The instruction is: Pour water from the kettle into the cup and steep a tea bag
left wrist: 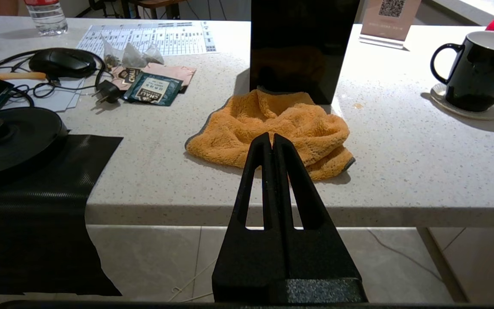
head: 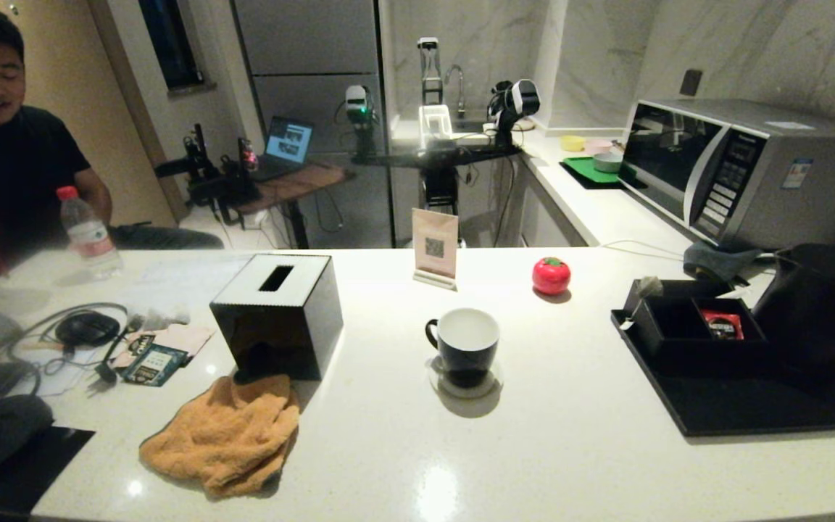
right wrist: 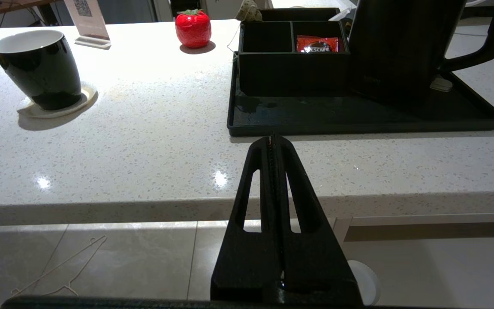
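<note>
In the head view, the cup (head: 466, 346) is sitting on a pale coaster (head: 465, 382) near the middle of the counter (head: 548, 449), its white inside looking empty; to the cup's right, well apart, the kettle (head: 816, 308) is standing on a black tray (head: 751, 413), just beside a black compartment box (head: 693, 330), and the tea bag (head: 648, 287) is hanging over that box's far left corner. Neither arm is showing here. In the left wrist view, the left gripper (left wrist: 272, 141) is hanging off the counter's near edge, left of the cup (left wrist: 478, 71), jaws pressed together on nothing, pointing over an orange cloth (left wrist: 272, 128). In the right wrist view, the right gripper (right wrist: 273, 143) is waiting likewise with jaws closed and empty, facing the tray's near rim to the right of the cup (right wrist: 41, 68). The kettle (right wrist: 397, 47) is looking bulky and probably heavy if filled, with smooth walls, so its loop handle (right wrist: 483, 38) is the sensible hold. The tea bag (right wrist: 249, 10) is appearing soft and light; pinching its top or string should suit it best.
</note>
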